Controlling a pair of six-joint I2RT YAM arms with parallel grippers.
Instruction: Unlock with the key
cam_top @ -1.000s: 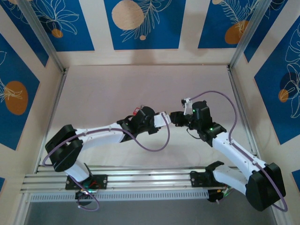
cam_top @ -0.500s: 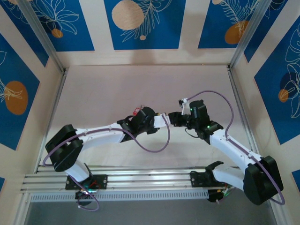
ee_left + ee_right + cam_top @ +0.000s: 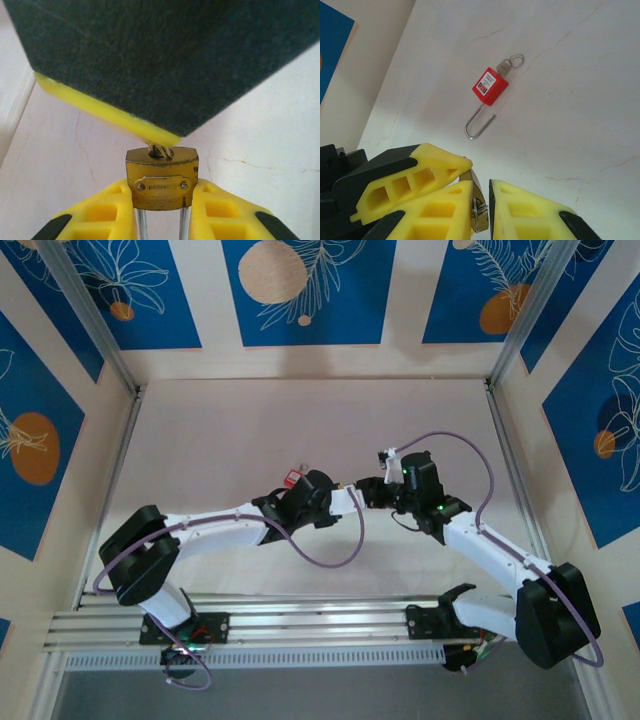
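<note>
1. Nearest the right wrist camera, at the bottom centre of its frame, the right fingers (image 3: 530, 212) stand a little apart around the flat silvery metal key (image 3: 477, 212). They have only a thin sliver of metal to close on, so a turn may let the key slip between the pads instead of driving the cylinder.
2. The key's tip sits in the keyhole of the small brass padlock with a steel shackle (image 3: 161, 185), low in the centre of the left wrist frame. If the wrist's turning axis is off the line of the keyway, the key may bend or jam.
3. The left fingers (image 3: 107, 212) pinch the brass padlock by its smooth sides. The twisting force may spin the body in that hold, or drag it out, and the shackle would then stay locked.
4. The two sets of fingers are crowded together here. A right finger looms just above the lock in the upper part of the left wrist frame, so a small misjudged move may knock them together.
5. Farther off, a red plastic padlock with an open steel shackle (image 3: 490, 87) lies on the pale table (image 3: 580, 100), well apart. A dropped key would land on that table and need picking up again.
</note>
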